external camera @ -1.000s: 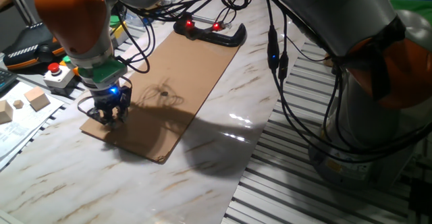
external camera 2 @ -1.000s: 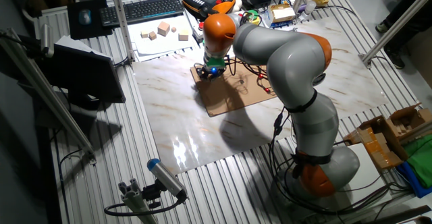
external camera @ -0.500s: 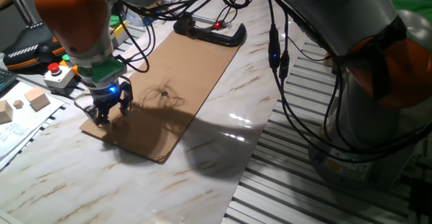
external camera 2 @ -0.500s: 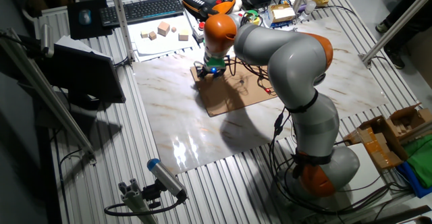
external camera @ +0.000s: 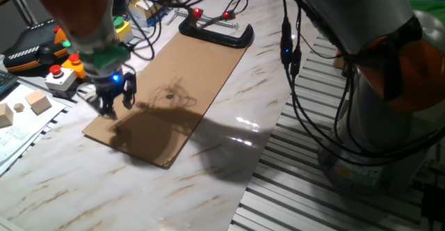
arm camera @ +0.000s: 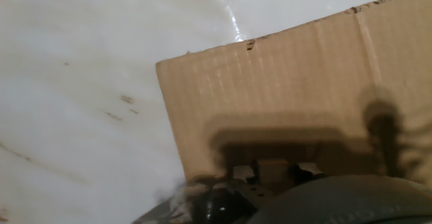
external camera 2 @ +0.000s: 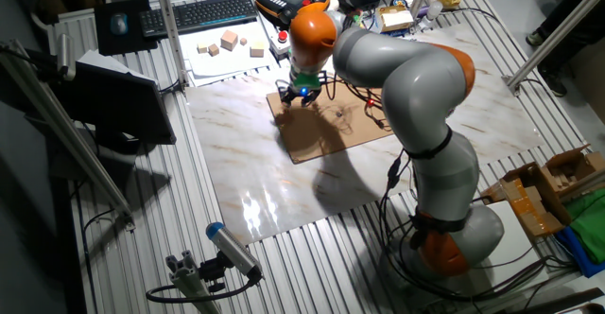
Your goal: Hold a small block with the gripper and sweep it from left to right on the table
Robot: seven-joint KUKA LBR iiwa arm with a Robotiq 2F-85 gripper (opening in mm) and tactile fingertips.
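Hand: my black two-finger hand [external camera: 111,100] with its blue light and green ring hangs point-down over one end of a brown cardboard sheet [external camera: 188,78]. That is the end near the push-button box [external camera: 61,76].

Height: my fingertips look clear of the sheet. My shadow falls apart from me on the cardboard.

Opening: the fingers look about half open in one fixed view. I cannot tell whether they truly grip anything.

Small block: a little tan square [arm camera: 273,171] shows at the bottom middle of the hand view. It sits close against the dark parts of my hand and looks like the small block. I cannot say for sure that it is pinched there. In both fixed views it is too small to find.

Under me: the hand view shows a corner of the corrugated cardboard, with glossy white marble beside it.

Bench: the white veined bench [external camera: 229,144] carries the cardboard, which lies flat and slantwise across it.

C-clamp: a black C-clamp [external camera: 215,35] sits at the far end of the sheet, well apart from my hand.

Larger blocks: pale wooden blocks [external camera: 38,104] lie on paper off the bench edge, beyond the button box.

Keyboard: a keyboard [external camera 2: 213,11] lies behind those blocks in the other fixed view.
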